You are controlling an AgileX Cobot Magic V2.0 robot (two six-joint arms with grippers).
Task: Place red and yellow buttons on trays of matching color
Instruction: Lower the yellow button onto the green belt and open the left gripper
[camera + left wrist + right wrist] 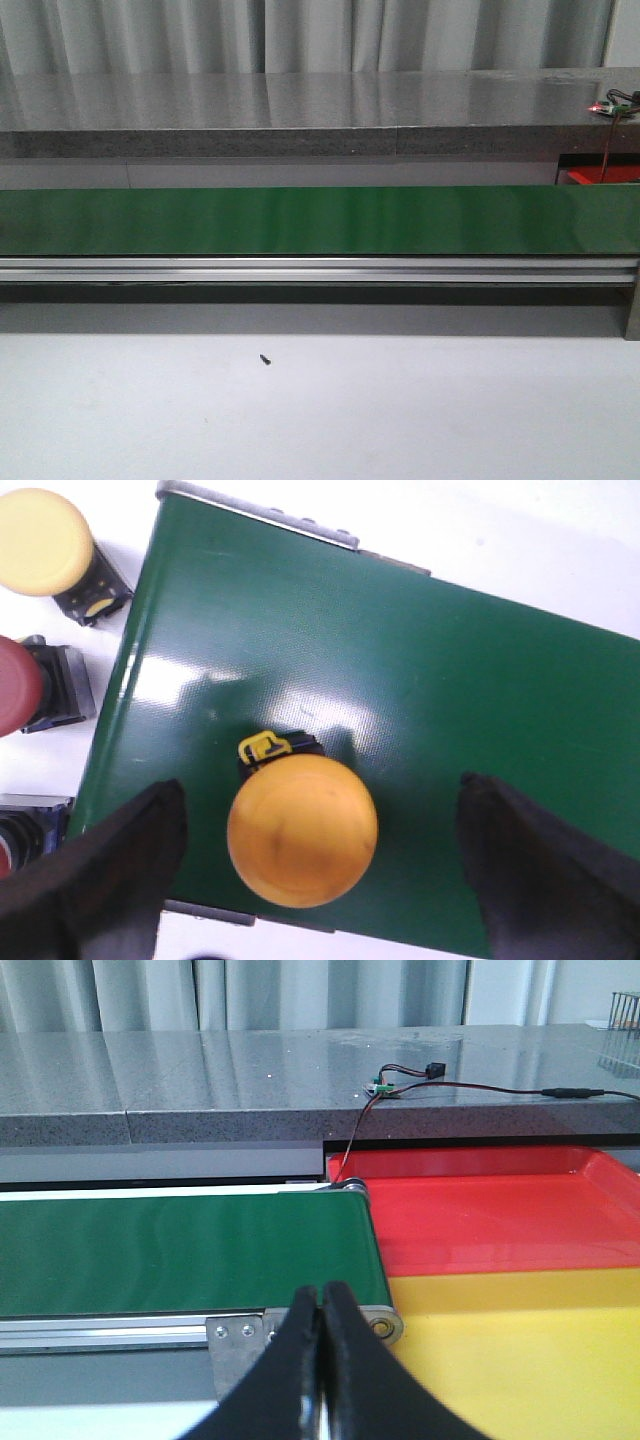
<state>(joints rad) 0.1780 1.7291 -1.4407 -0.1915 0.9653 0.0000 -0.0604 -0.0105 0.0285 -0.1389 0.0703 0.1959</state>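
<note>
a lab test bench: green conveyor belt [320,220], grey curtain [300,35] backdrop.

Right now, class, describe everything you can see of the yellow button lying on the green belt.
The yellow button has a smooth, round, domed cap, orange-yellow and seemingly plastic, with faint scuffs. A dark base with a small yellow clip peeks out from under one edge. It rests on the glossy green belt near its metal-framed edge, cap facing the camera. The left gripper is open, its dark fingers on either side, not touching it.
</note>
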